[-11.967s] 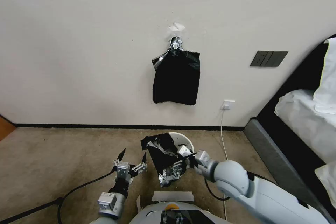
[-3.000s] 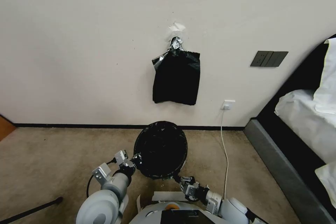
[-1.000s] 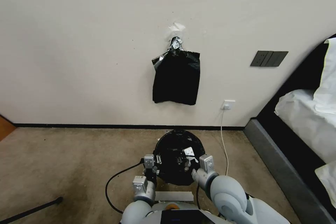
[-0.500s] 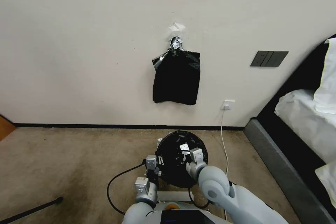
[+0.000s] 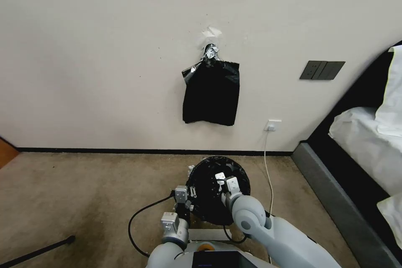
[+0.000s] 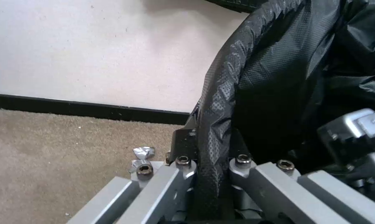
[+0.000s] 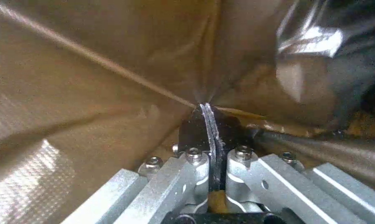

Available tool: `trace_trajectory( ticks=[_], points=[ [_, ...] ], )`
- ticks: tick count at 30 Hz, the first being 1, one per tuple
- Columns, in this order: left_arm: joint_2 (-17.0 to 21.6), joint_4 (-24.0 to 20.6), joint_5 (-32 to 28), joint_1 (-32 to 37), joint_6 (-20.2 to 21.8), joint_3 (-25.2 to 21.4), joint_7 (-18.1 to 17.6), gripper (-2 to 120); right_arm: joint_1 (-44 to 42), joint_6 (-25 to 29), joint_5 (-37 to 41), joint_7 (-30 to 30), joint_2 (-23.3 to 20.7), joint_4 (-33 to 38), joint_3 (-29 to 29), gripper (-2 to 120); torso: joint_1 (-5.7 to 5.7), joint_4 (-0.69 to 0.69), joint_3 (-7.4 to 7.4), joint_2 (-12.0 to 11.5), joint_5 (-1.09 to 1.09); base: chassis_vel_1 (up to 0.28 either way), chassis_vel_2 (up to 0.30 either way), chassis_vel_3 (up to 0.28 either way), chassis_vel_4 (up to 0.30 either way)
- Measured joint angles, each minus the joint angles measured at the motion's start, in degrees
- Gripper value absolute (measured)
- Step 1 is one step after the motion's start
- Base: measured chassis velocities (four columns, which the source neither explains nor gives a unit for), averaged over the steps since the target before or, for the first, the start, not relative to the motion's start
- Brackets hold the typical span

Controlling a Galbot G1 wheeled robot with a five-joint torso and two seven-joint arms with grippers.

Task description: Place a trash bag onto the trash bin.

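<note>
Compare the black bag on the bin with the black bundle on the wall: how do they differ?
The trash bag is opened out round over the trash bin; the bundle hangs flat and rectangular. The trash bag sits low on the carpet by the robot; the bundle is up on the wall. The left gripper and right gripper pinch the trash bag; nothing grips the bundle. Both are black plastic.

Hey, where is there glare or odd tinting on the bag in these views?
Right wrist view: thin black plastic trash bag glows brownish, backlit, with white glints. Left wrist view: bag film over the rim looks matte and textured. Head view: evenly lit, no strong glare.
</note>
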Motion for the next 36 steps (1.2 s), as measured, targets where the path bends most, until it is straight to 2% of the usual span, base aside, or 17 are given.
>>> trace_trajectory(
  ticks=[20,36],
  points=[
    [1.5,-1.7,-0.17,1.31,0.02,0.25,1.7,1,0.86,0.02,-5.01,-4.78,1.09,-5.15,-1.07,0,0.0,0.0,0.0,0.0,0.0,0.0,0.0,0.0,0.0],
    [1.03,-1.99,-0.16,2.04,0.03,0.21,1.98,1,1.43,0.07,-5.53,-5.16,1.28,-6.44,-1.28,0,0.0,0.0,0.0,0.0,-0.01,0.0,0.0,0.0,0.0]
  ],
)
